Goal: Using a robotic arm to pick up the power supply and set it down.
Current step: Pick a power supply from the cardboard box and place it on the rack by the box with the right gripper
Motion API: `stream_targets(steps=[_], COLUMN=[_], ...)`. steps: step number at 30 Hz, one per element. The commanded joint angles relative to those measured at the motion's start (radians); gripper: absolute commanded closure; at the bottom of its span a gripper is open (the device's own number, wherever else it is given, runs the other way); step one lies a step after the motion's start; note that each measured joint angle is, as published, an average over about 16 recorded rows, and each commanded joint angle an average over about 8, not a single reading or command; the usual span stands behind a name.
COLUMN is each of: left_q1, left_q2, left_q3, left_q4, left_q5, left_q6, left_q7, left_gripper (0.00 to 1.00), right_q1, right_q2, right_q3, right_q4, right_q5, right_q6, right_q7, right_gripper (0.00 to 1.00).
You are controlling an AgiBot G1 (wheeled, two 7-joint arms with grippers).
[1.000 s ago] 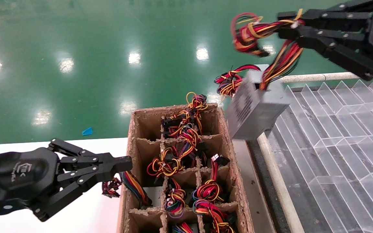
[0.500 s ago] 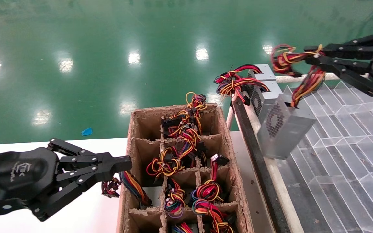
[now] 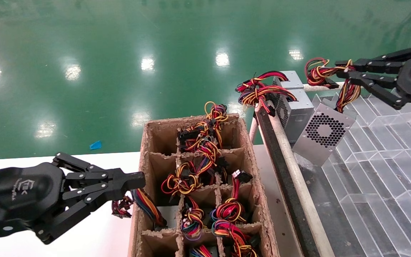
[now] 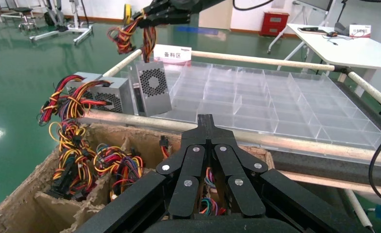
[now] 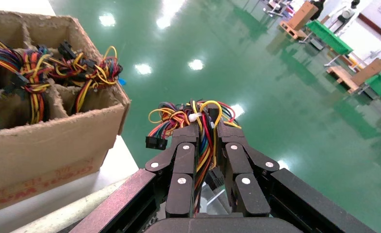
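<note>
Factory or assembly hall: glossy green floor (image 3: 120, 53) reflecting ceiling lights, a compartmented cardboard crate (image 3: 194, 185) full of wired units, clear divided trays (image 4: 256, 97) on a railed bench, white worktables (image 4: 343, 46) and red cabinet (image 4: 275, 22) beyond.

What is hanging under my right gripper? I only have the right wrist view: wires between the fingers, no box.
Observer: The power supply hangs tilted by its wire bundle from the right gripper.
Operator: Is it over the tray?
Observer: Its lower corner is at the clear divided tray's near edge; I cannot tell whether it touches.
Operator: Anything close by?
Observer: A second power supply sits right beside it. The left gripper is parked by the cardboard box.
</note>
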Motion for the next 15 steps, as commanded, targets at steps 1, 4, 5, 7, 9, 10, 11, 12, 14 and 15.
stream_targets(steps=[1,4,5,7,9,10,11,12,14,15], left_q1=[0.0,0.0,0.0,0.0,0.0,0.0,0.0,0.0,0.0,0.0], left_q2=[0.0,0.0,0.0,0.0,0.0,0.0,0.0,0.0,0.0,0.0], left_q3=[0.0,0.0,0.0,0.0,0.0,0.0,0.0,0.0,0.0,0.0], left_q4=[0.0,0.0,0.0,0.0,0.0,0.0,0.0,0.0,0.0,0.0], left_q5=[0.0,0.0,0.0,0.0,0.0,0.0,0.0,0.0,0.0,0.0], left_q6=[0.0,0.0,0.0,0.0,0.0,0.0,0.0,0.0,0.0,0.0], left_q7=[0.0,0.0,0.0,0.0,0.0,0.0,0.0,0.0,0.0,0.0], left_gripper=[1.0,1.0,1.0,1.0,1.0,1.0,1.0,1.0,1.0,1.0], right_q1=[0.004,0.019,0.025,0.037,0.049,0.055,0.06,0.066,0.075,0.079], right_q2=[-0.016,-0.027,-0.029,-0.032,-0.033,-0.033,-0.034,-0.035,-0.037,-0.038], right_q3=[-0.003,-0.002,-0.002,-0.001,-0.002,-0.002,-0.002,-0.003,-0.004,-0.004], right_q4=[-0.034,-0.071,-0.082,-0.101,-0.116,-0.123,-0.129,-0.134,-0.144,-0.149], right_q5=[-0.005,-0.007,-0.008,-0.008,-0.009,-0.01,-0.011,-0.012,-0.013,-0.014], right_q6=[0.006,0.01,0.011,0.009,0.005,0.003,0.001,-0.001,-0.006,-0.008], right_q7=[-0.025,-0.051,-0.059,-0.07,-0.081,-0.085,-0.089,-0.093,-0.099,-0.102], right_gripper=[1.0,1.0,1.0,1.0,1.0,1.0,1.0,1.0,1.0,1.0])
